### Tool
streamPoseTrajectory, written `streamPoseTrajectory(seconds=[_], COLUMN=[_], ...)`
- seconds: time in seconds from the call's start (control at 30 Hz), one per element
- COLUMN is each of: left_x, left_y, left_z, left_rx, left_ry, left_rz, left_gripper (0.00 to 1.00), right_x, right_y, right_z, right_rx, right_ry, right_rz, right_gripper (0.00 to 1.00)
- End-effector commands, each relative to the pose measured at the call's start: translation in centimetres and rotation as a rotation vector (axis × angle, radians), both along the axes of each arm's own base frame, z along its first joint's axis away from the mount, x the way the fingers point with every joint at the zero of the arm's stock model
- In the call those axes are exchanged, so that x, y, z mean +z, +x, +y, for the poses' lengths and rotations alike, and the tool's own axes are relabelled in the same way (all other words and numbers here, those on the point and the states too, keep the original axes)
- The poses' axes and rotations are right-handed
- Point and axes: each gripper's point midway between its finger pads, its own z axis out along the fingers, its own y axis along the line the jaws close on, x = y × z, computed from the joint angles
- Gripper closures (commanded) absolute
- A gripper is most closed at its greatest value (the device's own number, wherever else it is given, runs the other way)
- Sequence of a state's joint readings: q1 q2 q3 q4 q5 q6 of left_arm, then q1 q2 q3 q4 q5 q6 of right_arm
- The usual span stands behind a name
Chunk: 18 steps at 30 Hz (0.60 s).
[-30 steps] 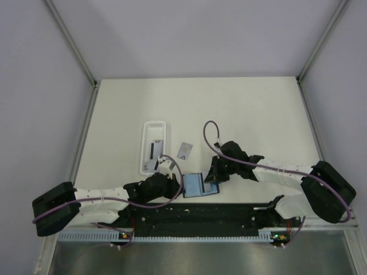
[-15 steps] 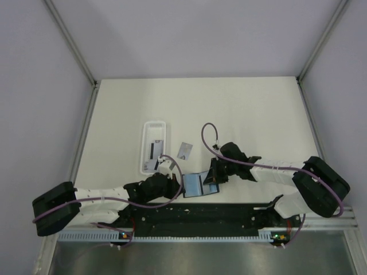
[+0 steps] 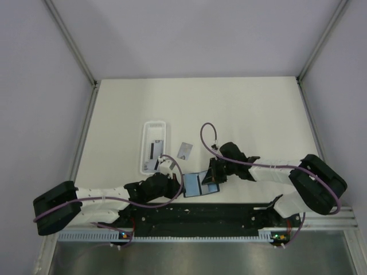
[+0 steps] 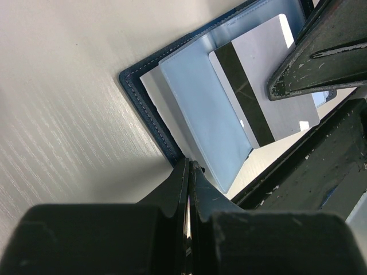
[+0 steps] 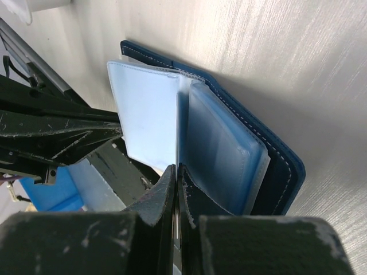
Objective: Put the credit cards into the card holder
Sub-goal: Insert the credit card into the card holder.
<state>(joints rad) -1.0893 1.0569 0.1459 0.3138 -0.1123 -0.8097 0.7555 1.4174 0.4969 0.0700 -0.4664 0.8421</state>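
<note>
The card holder (image 3: 194,186) lies open near the table's front edge, navy outside (image 4: 143,109) with pale blue sleeves (image 5: 146,114). My left gripper (image 3: 176,186) is shut on its left edge, the jaws (image 4: 189,167) pinching a thin layer. My right gripper (image 3: 210,179) comes from the right, shut on a grey credit card (image 4: 258,86) with a black stripe. That card slants over the sleeves of the holder. Another credit card (image 3: 184,150) lies loose on the table behind the holder.
A long white tray (image 3: 156,130) stands at the left behind my left arm, with more cards (image 3: 152,153) in its near half. The black mounting rail (image 3: 195,217) runs just in front of the holder.
My right gripper has shifted slightly left with the card, further over the open holder. The left gripper has kept its hold and place.
</note>
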Motion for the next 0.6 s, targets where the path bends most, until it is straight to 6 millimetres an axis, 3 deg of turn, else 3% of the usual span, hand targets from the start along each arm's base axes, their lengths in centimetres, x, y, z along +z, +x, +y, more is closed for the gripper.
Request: streamPoseTrajectory(seconds=[0.0,0.57], left_x=[-2.34,-2.35], left_y=[-0.68,-0.57], left_z=[1.76,1.51], left_rx=[0.001,-0.002], left_ry=[0.107,0.110], left_rz=[0.032,0.034], left_gripper=[1.00,1.00], right_x=[-0.30,-0.05], right_y=[0.30,0.36], right_z=[0.09,0.55], right_rx=[-0.004,0.011], right_ry=[0.018,0.106], right_rz=[-0.001,0.012], right_gripper=[1.00,1.00])
